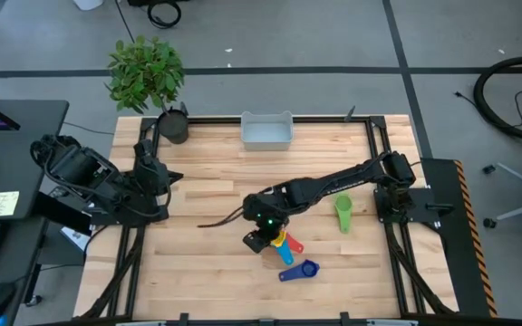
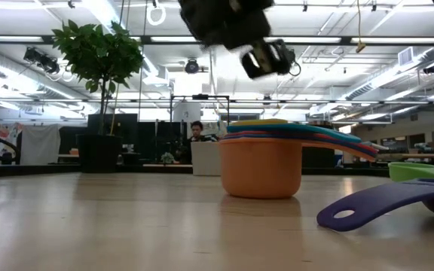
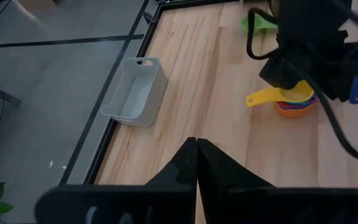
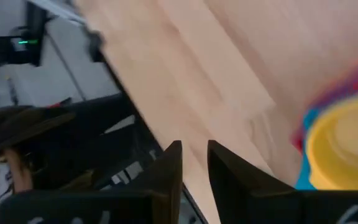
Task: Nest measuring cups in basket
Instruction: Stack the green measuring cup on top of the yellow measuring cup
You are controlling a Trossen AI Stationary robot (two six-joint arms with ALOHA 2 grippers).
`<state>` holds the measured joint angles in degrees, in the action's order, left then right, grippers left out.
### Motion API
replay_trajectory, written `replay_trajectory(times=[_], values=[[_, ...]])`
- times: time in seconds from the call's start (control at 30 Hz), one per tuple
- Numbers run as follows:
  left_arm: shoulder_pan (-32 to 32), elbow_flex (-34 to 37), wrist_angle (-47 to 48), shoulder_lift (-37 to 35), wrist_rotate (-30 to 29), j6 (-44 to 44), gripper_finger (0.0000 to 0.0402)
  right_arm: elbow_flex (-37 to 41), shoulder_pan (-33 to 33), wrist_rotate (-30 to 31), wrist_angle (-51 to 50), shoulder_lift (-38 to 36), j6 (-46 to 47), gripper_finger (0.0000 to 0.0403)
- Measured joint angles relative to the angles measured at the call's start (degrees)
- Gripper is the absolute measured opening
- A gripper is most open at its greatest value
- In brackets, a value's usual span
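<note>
A nested stack of measuring cups (image 1: 284, 244) stands on its orange bottom cup (image 2: 262, 167) near the table's middle, with a yellow cup (image 4: 347, 149) on top. A blue cup (image 1: 302, 270) lies alone toward the near edge, and a green cup (image 1: 343, 214) toward the right. The basket (image 1: 266, 132) sits at the far edge. My right gripper (image 4: 194, 158) hovers just left of and above the stack, slightly open, with nothing between its fingers. My left gripper (image 3: 196, 163) is shut and waits raised over the table's left side.
A dark plant pot (image 1: 173, 124) with a leafy plant stands at the far left corner. Black frame rails (image 1: 383, 149) run along the table's sides. Bare wood lies between the stack and the basket.
</note>
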<state>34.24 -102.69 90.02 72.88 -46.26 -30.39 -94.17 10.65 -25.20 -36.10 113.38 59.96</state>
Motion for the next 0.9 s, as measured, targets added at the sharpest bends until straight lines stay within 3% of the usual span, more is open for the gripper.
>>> replay_trajectory(times=[0.13, 0.37, 0.47, 0.7, 0.9], values=[[0.0, 0.0, 0.0, 0.0, 0.0, -0.2, 0.0007, -5.9, -1.2, 3.6, -7.4, 0.0, -4.8, 0.0063], [0.0, 0.0, 0.0, 0.0, 0.0, -0.4, 0.0007, -18.4, -2.3, 20.3, -44.5, -0.1, -9.0, 0.0009], [0.0, 0.0, 0.0, 0.0, 0.0, -0.4, 0.0007, -21.0, -2.0, 26.5, -54.4, -0.3, -8.8, 0.0007], [0.0, 0.0, 0.0, 0.1, 0.0, -0.5, 0.0007, -19.9, -1.5, 30.0, -53.7, -0.3, -17.4, 0.0027], [0.0, 0.0, 0.0, 0.1, 0.0, -2.0, 0.0007, -11.8, -2.7, 29.5, -53.9, -0.9, -9.6, 0.0023]])
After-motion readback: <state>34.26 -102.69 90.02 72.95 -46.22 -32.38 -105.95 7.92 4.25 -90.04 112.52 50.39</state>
